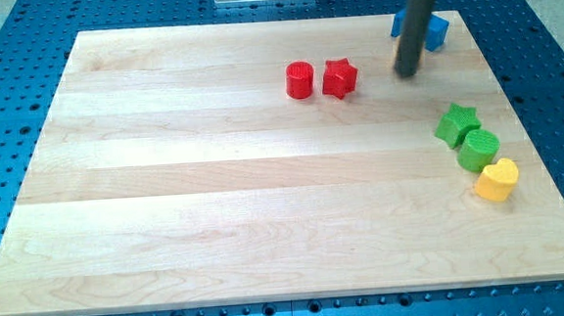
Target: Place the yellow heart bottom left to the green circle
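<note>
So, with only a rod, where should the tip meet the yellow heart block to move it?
My tip can't grip, only push. Contact the yellow heart block on its flat side at the view's right and push toward the view's left: it sits touching the green circle block, at its lower right.

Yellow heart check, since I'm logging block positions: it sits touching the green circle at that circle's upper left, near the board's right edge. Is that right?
Not quite. In the camera view the yellow heart touches the green circle at its lower right, not its upper left. It is near the board's right edge, as you say.
</note>
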